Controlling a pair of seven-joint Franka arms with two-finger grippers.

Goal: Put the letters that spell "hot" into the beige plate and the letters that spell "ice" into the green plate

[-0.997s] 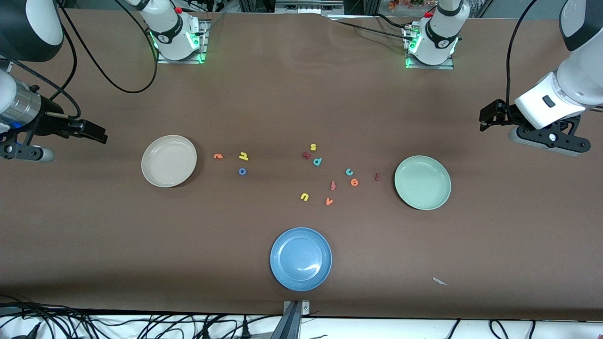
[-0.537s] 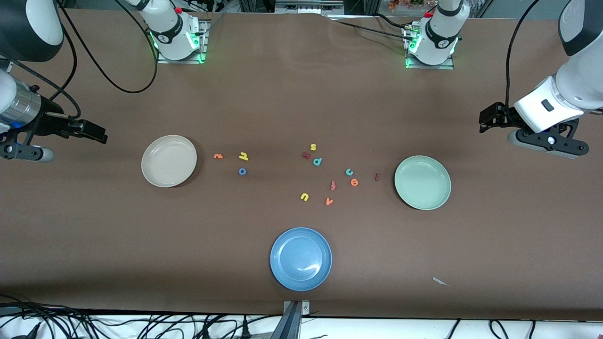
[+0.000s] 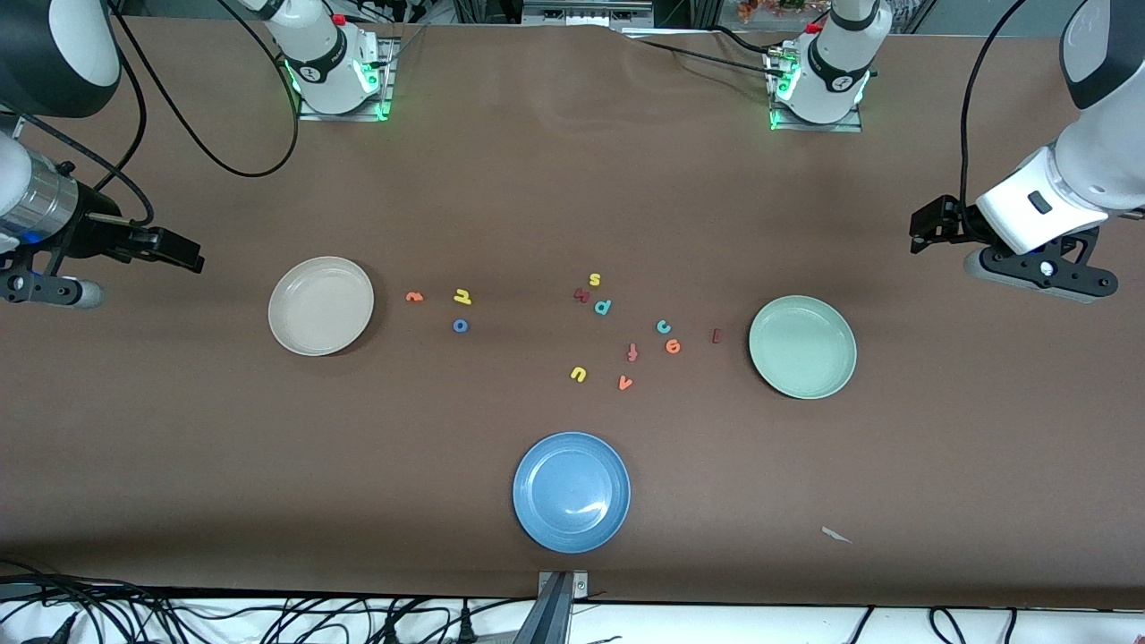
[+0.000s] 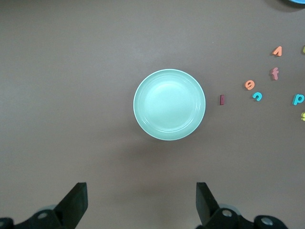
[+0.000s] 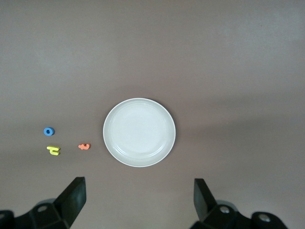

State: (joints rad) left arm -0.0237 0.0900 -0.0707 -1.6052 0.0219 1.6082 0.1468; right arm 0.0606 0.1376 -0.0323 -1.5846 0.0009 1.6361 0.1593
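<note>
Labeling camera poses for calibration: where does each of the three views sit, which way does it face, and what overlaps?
Front view: high, across the table, facing the bases; shows both arms, left tool, right tool, three plates and the letters.
Left wrist view: on the left wrist, looking down at the green plate; its open fingers show.
Right wrist view: on the right wrist, looking down at the beige plate; open fingers show.
Shared: front and left wrist views both hold the green plate.

table cover (image 3: 572, 179) looks like matt brown cloth, smooth and flat; blue plate (image 3: 537, 519) is glossy, beige plate (image 3: 286, 335) and green plate (image 3: 841, 376) smooth plastic, softer sheen
</note>
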